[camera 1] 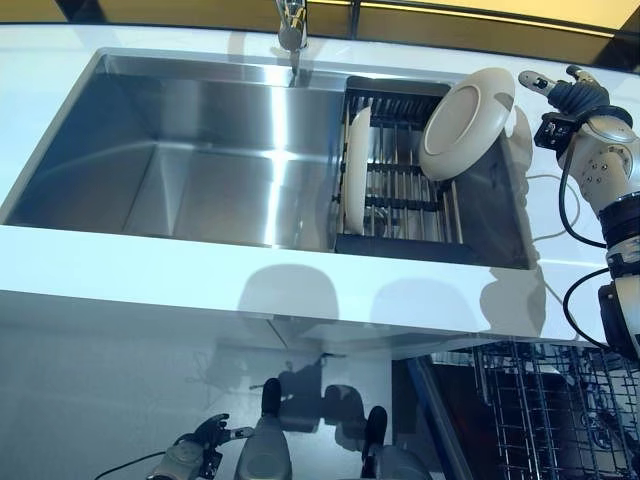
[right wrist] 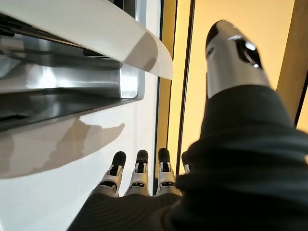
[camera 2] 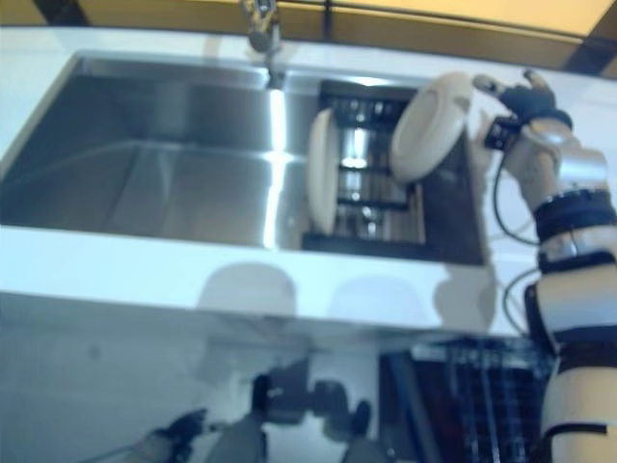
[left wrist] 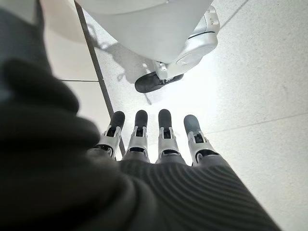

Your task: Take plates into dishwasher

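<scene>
The right hand (camera 1: 560, 95), fingers straight, is just beside a tilted white plate (camera 1: 467, 122) over the sink's dish rack (camera 1: 405, 200); the left hand (left wrist: 159, 139) hangs low, fingers relaxed.

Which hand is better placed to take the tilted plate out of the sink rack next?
Right. The right hand is up at the counter, open, just beside the tilted plate leaning in the rack. The left hand hangs low by the floor, open, far from the sink.
</scene>
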Controlling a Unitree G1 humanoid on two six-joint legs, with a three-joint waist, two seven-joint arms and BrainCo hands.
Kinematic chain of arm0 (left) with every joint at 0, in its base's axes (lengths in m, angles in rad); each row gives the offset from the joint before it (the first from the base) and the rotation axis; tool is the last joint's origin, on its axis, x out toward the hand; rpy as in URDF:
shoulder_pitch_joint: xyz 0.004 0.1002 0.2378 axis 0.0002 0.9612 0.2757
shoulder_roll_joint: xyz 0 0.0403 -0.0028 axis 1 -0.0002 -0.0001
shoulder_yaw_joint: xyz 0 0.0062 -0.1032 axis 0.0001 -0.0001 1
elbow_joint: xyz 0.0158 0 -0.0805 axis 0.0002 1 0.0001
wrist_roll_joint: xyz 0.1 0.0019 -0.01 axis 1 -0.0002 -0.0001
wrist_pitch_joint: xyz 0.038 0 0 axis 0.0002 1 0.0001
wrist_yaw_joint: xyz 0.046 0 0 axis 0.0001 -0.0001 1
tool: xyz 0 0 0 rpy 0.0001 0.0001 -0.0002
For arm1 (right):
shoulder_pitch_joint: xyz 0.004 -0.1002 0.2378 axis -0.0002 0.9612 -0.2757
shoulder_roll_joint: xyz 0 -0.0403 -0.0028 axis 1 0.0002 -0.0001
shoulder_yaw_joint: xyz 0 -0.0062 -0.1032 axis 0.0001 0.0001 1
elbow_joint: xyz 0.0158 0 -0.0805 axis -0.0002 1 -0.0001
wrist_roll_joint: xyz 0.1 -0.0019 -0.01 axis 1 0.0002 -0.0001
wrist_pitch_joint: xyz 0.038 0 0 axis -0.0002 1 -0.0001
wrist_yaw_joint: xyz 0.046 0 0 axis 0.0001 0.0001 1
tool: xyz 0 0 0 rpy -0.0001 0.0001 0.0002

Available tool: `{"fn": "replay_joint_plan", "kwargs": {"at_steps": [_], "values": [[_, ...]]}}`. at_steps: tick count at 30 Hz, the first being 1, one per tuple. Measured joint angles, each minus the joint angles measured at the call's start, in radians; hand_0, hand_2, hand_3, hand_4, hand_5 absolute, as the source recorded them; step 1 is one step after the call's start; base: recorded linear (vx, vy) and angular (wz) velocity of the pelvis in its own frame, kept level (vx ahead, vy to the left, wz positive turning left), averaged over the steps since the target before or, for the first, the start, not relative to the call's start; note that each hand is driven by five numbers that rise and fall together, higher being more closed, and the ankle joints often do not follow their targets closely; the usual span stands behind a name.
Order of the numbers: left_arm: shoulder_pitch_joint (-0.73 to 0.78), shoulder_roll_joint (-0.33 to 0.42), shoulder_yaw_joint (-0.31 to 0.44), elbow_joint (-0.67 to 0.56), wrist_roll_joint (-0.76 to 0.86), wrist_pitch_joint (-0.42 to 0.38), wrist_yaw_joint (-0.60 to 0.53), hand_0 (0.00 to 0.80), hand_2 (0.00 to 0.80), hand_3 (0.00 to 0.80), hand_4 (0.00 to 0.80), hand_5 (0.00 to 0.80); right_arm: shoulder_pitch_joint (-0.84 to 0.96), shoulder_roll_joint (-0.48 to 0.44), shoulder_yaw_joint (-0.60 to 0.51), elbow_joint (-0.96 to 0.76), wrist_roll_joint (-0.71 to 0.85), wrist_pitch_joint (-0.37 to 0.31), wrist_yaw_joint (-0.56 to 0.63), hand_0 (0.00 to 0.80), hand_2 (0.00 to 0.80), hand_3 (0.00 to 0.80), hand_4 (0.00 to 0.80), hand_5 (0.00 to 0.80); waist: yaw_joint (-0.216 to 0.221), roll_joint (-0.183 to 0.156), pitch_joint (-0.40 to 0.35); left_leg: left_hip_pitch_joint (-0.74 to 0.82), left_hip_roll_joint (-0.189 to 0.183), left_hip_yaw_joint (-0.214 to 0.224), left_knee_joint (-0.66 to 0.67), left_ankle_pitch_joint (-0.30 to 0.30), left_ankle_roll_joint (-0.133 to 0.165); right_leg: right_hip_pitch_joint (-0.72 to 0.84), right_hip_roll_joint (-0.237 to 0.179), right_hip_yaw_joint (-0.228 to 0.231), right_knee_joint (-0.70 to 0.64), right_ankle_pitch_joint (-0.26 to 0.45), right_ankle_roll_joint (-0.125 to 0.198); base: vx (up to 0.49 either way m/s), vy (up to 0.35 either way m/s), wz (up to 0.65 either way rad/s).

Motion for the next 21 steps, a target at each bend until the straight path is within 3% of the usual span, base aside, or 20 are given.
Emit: {"fn": "replay_joint_plan", "kwargs": {"at_steps": [21], "values": [[-0.002, 0.0, 0.0, -0.001, -0.003, -0.016, 0.012, 0.0, 0.0, 0.0, 0.0, 0.0, -0.017, 0.0, 0.0, -0.003, 0.029, 0.0, -0.003, 0.0, 0.0, 0.0, 0.0, 0.0, 0.022, 0.005, 0.01, -0.004, 0.0, 0.001, 0.0, 0.0, 0.0, -0.006, 0.0, 0.001, 0.0, 0.0, 0.0, 0.0, 0.0, 0.0]]}}
